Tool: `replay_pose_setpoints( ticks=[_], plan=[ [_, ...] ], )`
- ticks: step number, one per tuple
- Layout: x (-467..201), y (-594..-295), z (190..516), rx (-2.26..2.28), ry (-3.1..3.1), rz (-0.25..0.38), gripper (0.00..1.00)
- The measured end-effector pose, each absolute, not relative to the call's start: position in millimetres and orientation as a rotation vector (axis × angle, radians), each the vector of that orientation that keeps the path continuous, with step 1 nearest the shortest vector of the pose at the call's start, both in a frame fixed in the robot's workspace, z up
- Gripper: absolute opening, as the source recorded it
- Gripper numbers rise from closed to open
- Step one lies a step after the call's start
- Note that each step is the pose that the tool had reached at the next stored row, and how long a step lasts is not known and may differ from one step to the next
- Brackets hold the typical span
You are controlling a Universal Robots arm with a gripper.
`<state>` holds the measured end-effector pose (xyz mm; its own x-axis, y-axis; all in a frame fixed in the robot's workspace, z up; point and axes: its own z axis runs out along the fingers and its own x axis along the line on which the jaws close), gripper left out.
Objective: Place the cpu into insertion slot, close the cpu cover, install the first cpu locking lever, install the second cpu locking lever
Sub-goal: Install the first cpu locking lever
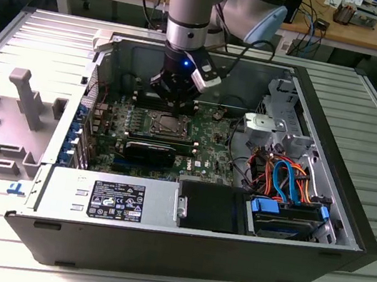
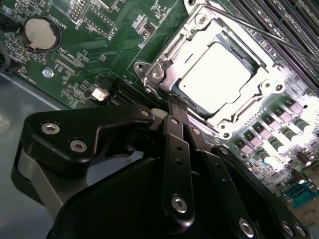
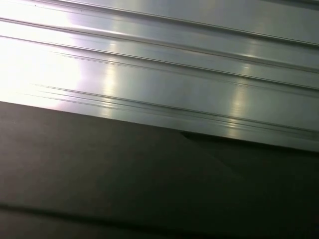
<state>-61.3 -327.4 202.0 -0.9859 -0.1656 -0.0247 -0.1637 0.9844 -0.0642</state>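
Already the cpu (image 2: 215,75) is sitting under the cover (image 2: 169,64), so the hand (image 2: 175,105), fingers pressed together, is hovering at its edge.

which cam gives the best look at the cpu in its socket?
The second wrist view: the cpu sits close and bright inside the cover, just past the gripper. The exterior view shows it small below the gripper. The first wrist view faces ribbed metal.
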Motion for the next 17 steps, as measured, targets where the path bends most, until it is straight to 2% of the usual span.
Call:
replay_pose_setpoints(
  ticks=[7,8,9,17],
  plan=[
    [-58.1,-322.8,203.7,-0.296,3.099,-0.103,0.11],
    [-57.0,-324.9,207.7,-0.3,3.092,-0.038,0.11],
    [-56.8,-336.0,207.2,-0.3,3.091,-0.013,0.11],
    [-57.1,-331.6,206.9,-0.306,3.09,-0.013,0.11]
  ],
)
